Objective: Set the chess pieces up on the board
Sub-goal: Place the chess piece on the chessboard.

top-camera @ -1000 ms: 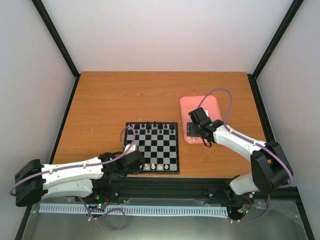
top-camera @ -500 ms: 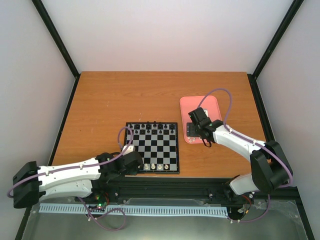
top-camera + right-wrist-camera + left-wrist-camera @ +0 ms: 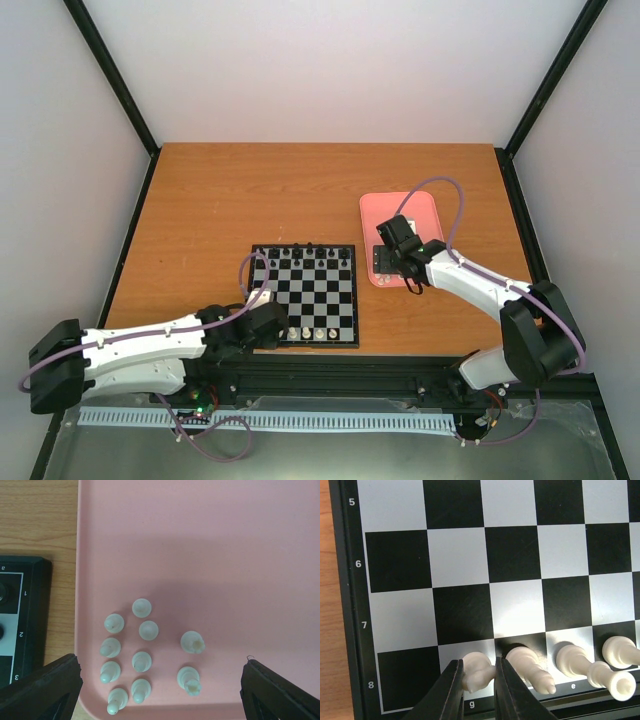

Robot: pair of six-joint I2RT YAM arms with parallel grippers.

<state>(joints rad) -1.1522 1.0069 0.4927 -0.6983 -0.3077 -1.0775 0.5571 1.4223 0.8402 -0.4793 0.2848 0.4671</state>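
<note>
- Chess pieces (image 3: pixel 141 661), ten cream-white ones, stand loose in the pink tray (image 3: pixel 225 555). They are bunched toward the lower left of the right wrist view, and two are larger than the rest.
- The right pincer (image 3: pixel 161 666) hangs over that bunch, jaws spread wide and gripping nothing.
- The left wrist view shows four more cream-white figures on the board (image 3: pixel 460 555), along the row marked 8.
- There the left pincer (image 3: pixel 479 680) is clenched on one cream-white piece (image 3: pixel 476 672) by the g mark, just beside a taller neighbour (image 3: pixel 527 665).
- The top view alone takes in both arms, with black figures (image 3: pixel 300 250) lined along the board's far row.
- A narrow strip of desk (image 3: pixel 60 555) separates tray and board.
</note>
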